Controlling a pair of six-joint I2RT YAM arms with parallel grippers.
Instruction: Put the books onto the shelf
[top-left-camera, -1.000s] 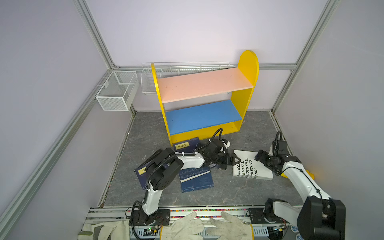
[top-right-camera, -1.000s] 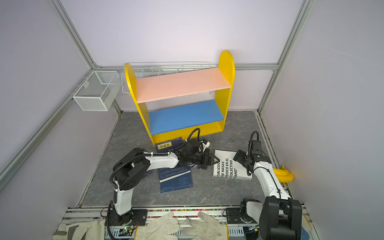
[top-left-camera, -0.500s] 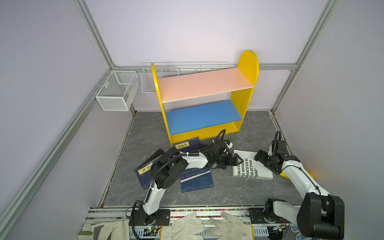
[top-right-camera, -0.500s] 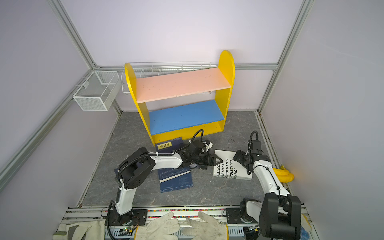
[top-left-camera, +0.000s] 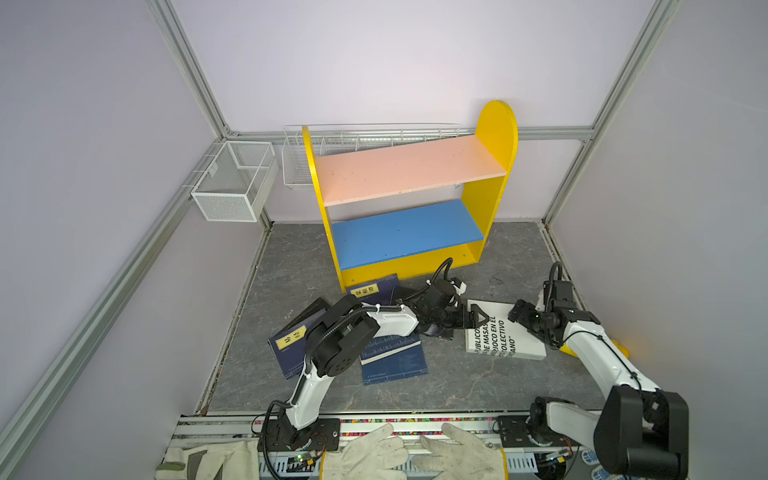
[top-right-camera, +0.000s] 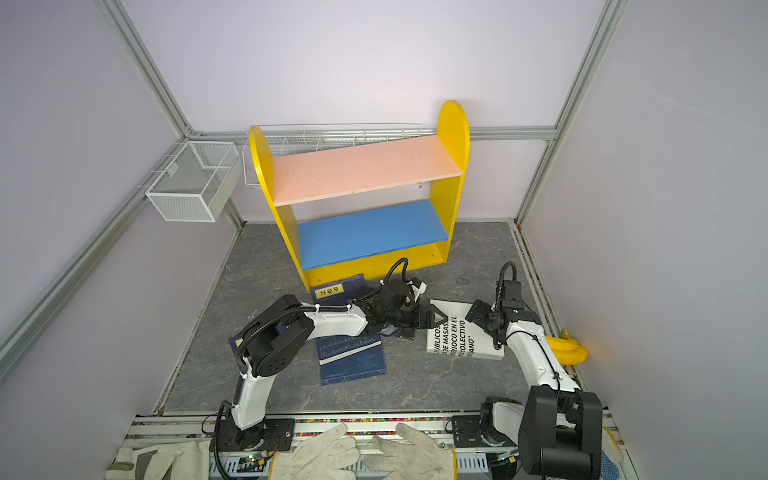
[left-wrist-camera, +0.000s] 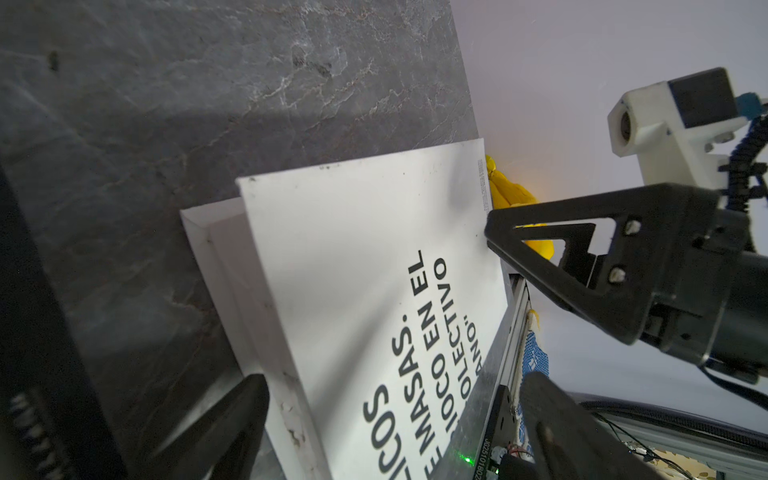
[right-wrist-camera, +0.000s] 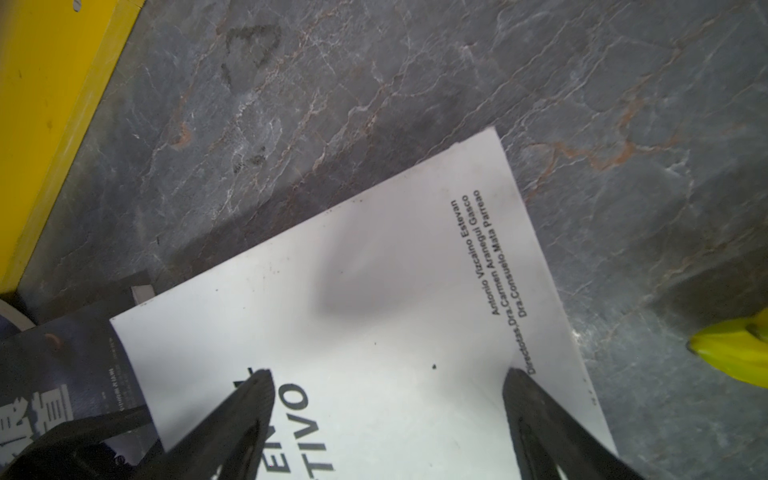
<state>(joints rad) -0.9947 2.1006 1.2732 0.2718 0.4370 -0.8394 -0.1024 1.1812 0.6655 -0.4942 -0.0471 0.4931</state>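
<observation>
**Both arms are standing ready at the white book (top-left-camera: 505, 332); nothing is being held and the shelf (top-left-camera: 494, 137) is carrying no books.**

The white book is lying flat on the grey floor (top-left-camera: 299, 266), in front of the shelf and to the right of the scattered navy books (top-left-camera: 392, 357). The left gripper (top-left-camera: 481, 318) is facing the book's left edge with its jaws spread wide and empty. The right gripper (right-wrist-camera: 388, 376) is hovering over the opposite corner, with its jaws also apart and empty. In the left wrist view the cover is appearing to lift off the pages, but it cannot be told whether a finger is already under the edge. Judgement: the left jaws should be taking the whole page block, not the cover alone, while the right gripper is steadying the far edge. Closing is best deferred until the book is sitting deep between the pads. A thin paperback gripped shallowly is likely to sag on the way to the blue lower board (top-left-camera: 403, 232).
</observation>
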